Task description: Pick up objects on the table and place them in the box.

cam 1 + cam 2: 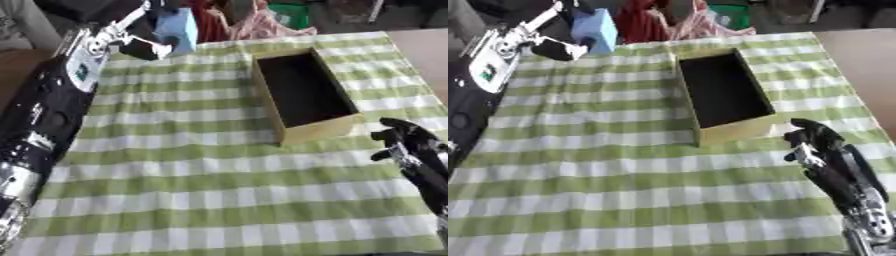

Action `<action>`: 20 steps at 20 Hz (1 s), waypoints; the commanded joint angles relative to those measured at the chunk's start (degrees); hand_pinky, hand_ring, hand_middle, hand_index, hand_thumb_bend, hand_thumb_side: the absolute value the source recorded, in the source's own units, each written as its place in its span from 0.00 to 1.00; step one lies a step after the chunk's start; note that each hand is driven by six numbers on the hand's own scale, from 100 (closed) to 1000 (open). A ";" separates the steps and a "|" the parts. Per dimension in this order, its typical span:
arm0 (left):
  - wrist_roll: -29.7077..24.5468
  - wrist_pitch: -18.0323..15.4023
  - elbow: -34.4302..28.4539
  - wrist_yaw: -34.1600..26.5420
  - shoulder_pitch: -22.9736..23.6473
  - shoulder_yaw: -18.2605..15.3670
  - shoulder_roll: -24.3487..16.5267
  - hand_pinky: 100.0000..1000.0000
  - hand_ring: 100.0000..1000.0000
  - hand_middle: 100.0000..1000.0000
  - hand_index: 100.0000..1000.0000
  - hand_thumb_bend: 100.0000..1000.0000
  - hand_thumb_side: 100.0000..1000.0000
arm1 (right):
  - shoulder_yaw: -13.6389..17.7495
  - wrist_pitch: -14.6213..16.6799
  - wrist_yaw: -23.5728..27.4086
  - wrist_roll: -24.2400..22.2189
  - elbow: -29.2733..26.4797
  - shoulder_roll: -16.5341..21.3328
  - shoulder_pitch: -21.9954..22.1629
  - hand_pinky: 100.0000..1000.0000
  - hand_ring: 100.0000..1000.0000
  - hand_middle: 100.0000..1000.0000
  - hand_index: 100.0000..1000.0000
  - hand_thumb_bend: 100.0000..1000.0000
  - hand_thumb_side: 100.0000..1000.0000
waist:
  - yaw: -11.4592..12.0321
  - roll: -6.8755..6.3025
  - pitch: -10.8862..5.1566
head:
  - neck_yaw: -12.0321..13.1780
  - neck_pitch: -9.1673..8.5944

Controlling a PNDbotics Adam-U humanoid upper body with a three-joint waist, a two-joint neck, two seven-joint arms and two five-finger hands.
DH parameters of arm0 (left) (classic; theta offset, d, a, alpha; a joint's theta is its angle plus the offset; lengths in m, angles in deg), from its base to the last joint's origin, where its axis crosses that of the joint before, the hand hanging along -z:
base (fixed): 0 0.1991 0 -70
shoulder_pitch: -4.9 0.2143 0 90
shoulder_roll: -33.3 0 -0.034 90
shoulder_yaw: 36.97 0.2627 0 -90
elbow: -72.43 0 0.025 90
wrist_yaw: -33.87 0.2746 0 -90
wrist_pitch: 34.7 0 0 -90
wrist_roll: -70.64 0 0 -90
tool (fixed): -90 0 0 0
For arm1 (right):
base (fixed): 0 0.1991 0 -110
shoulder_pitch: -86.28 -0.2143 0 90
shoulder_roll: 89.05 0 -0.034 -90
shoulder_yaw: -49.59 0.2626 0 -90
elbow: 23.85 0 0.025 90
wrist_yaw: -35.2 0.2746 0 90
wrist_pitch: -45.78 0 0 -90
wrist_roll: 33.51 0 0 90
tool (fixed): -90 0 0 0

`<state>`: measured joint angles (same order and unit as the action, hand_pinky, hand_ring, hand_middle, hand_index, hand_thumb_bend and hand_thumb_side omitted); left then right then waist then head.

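Note:
A light blue block (pixel 178 29) is held up at the far left, above the table's back edge, with my left hand (pixel 147 44) curled around it. The open wooden box (pixel 303 92) with a dark inside lies on the green and white checked cloth, right of centre, and looks empty. My right hand (pixel 814 141) hovers near the box's front right corner with its fingers relaxed and holds nothing.
The checked cloth (pixel 210 185) covers the table, and bare wood shows at the far right (pixel 429 50). Red and pink fabric and a green item (pixel 293 15) lie beyond the back edge. My left arm (pixel 52 100) runs along the left side.

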<state>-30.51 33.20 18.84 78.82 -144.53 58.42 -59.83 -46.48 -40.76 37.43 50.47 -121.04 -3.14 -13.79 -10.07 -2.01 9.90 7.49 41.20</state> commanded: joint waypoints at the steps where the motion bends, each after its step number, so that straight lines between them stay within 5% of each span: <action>1: -0.83 -1.33 -2.93 -1.17 -2.03 1.73 1.37 0.64 0.47 0.40 0.69 0.00 0.10 | -0.23 0.02 0.39 -0.39 -1.23 0.62 -0.72 0.52 0.78 0.57 0.82 0.00 0.46 | -0.28 0.25 -0.95 | 0.33 -0.58; 20: -2.26 -10.40 -3.71 4.12 0.15 9.65 13.62 0.65 0.52 0.47 0.71 0.00 0.09 | -3.51 -0.36 1.27 -3.89 -1.20 -0.57 -3.67 0.52 0.78 0.57 0.82 0.00 0.47 | -3.89 0.34 0.07 | 1.34 -1.58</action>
<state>-32.60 23.63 15.65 82.33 -143.41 67.79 -46.14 -50.00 -41.21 38.36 46.86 -121.05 -4.19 -16.78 -13.81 -1.92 10.71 8.58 40.17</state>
